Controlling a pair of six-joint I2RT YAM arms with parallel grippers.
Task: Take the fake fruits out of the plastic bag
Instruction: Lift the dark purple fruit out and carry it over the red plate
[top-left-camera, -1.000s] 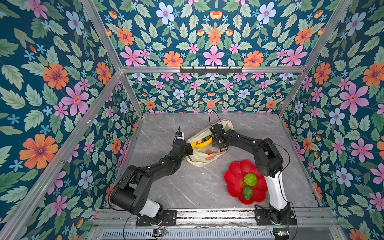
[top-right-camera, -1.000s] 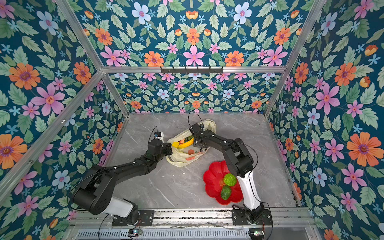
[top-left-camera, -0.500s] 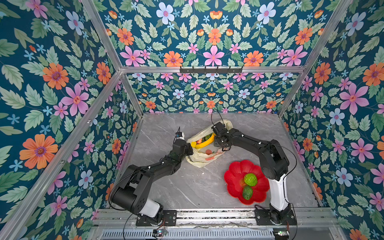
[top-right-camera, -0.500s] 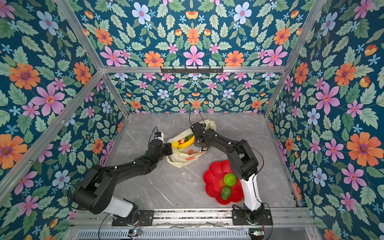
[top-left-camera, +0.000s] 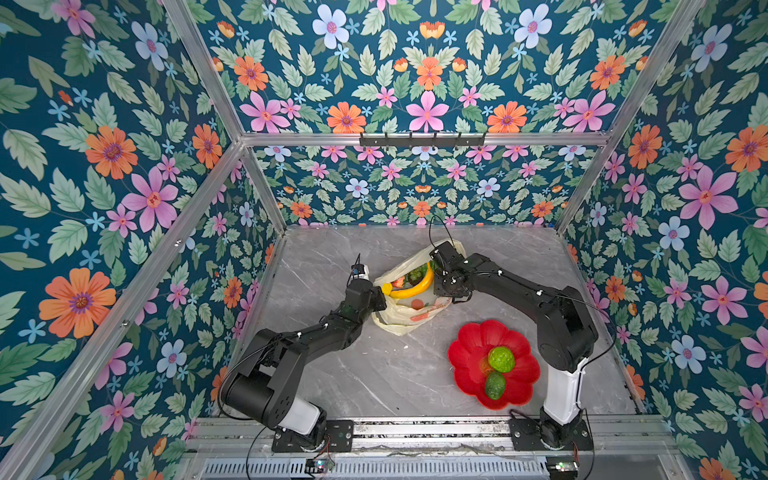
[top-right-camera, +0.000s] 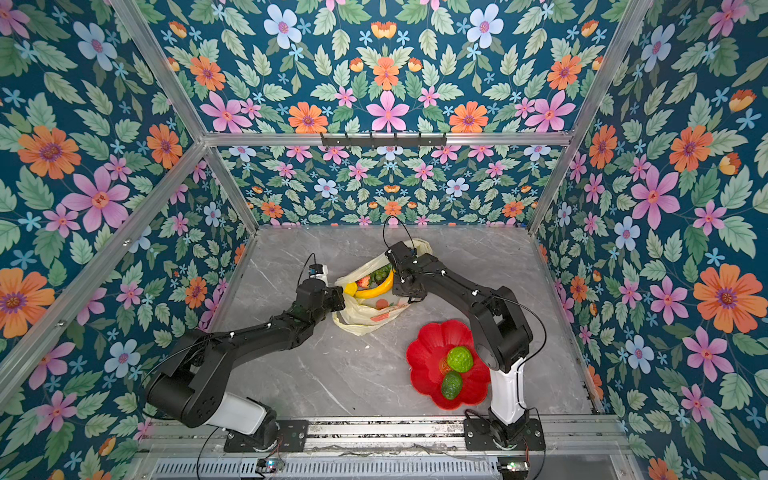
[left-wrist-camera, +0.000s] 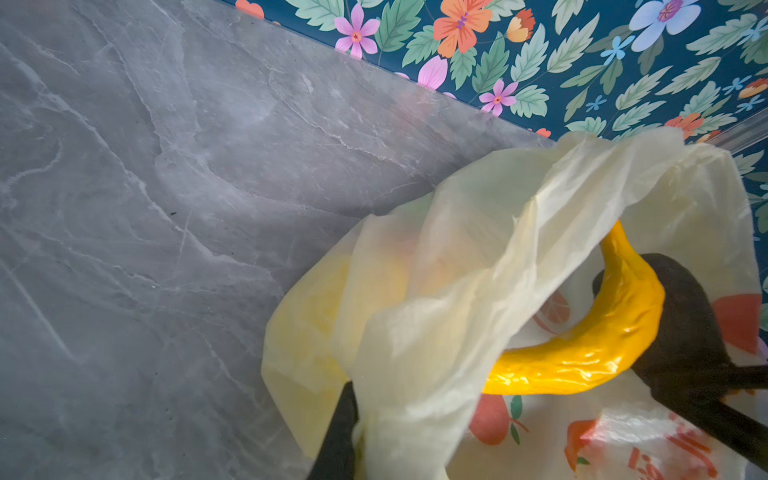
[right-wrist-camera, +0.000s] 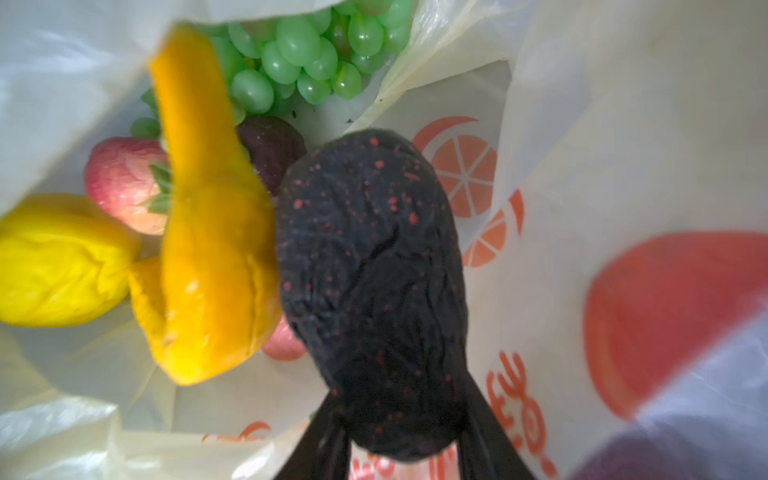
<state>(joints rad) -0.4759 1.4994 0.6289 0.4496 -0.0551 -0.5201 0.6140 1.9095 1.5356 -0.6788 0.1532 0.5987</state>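
Surface: grey marble-look tabletop, enclosed by floral-papered walls on an aluminium frame; black hook rail on the back bar.
Plastic bag: mid-table, mouth open.
Left gripper: clenched on the bag's rim.
Right gripper: inside the bag, grasping a dark avocado that touches the banana.
Also bagged: grape bunch, strawberry, lemon.
Red dish: beside the base of the right arm; holds lime-green bumpy fruit and a green avocado.
Change since earlier frames: right arm's elbow has swung outward; left arm, bag, dish unmoved.
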